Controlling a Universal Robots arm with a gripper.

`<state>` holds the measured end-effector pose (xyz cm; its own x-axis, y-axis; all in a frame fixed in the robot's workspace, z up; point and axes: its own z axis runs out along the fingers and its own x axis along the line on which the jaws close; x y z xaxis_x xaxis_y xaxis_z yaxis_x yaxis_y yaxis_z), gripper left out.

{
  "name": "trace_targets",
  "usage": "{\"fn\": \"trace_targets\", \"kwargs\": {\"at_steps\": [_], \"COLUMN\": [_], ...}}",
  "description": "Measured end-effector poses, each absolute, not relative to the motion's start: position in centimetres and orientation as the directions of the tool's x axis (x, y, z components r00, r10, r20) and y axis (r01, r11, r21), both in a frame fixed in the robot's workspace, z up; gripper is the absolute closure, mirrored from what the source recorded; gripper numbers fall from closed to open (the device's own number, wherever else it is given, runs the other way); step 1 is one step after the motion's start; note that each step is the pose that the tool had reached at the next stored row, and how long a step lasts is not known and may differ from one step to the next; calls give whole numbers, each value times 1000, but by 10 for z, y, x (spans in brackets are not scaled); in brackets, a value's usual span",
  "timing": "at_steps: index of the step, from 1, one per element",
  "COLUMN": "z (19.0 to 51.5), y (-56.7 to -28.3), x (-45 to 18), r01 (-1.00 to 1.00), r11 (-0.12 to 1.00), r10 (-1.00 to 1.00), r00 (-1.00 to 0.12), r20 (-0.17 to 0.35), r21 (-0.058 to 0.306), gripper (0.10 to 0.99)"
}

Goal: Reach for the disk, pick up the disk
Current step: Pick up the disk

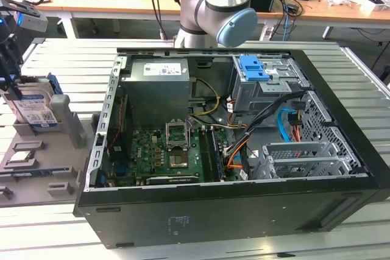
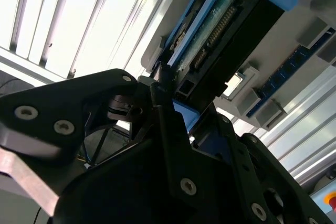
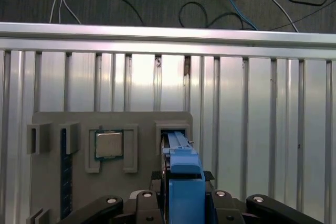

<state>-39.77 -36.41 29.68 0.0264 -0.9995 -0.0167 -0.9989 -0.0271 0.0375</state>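
**My gripper is at the disk**

The disk (image 1: 33,109) stands up on its edge in a slot of the grey tray (image 1: 74,127), on the exterior view's left. Its white and blue label shows in the exterior view. My gripper (image 1: 10,71) hangs over the disk and sits around its top. In the first wrist view the disk's blue rail (image 3: 185,179) runs through the middle of my gripper. I am squeezing the disk. A small square chip (image 3: 108,145) lies flat in its own pocket of the tray, beside the disk's slot. The tray rests on a table of metal slats (image 3: 262,103), just beside the open computer case (image 1: 244,211).
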Motion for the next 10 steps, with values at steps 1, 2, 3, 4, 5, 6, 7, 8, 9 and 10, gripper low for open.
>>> {"fn": "trace_targets", "kwargs": {"at_steps": [1, 2, 3, 4, 5, 6, 7, 8, 9, 10], "z": [297, 298, 298, 299, 299, 300, 301, 301, 302, 303], "y": [-364, -364, -364, -364, -364, -364, -364, -364, -364, -364], "x": [-398, -398, -398, -398, -398, -398, -397, -397, -397, -397], "r01": [-999, -999, -999, -999, -999, -999, -999, -999, -999, -999], "r11": [-27, -27, -27, -27, -27, -27, -27, -27, -27, -27], "r10": [-1000, -1000, -1000, -1000, -1000, -1000, -1000, -1000, -1000, -1000], "r00": [26, 26, 26, 26, 26, 26, 26, 26, 26, 26], "r20": [-17, -17, -17, -17, -17, -17, -17, -17, -17, -17], "r21": [38, 38, 38, 38, 38, 38, 38, 38, 38, 38], "gripper": [718, 718, 718, 718, 718, 718, 718, 718, 718, 718]}}
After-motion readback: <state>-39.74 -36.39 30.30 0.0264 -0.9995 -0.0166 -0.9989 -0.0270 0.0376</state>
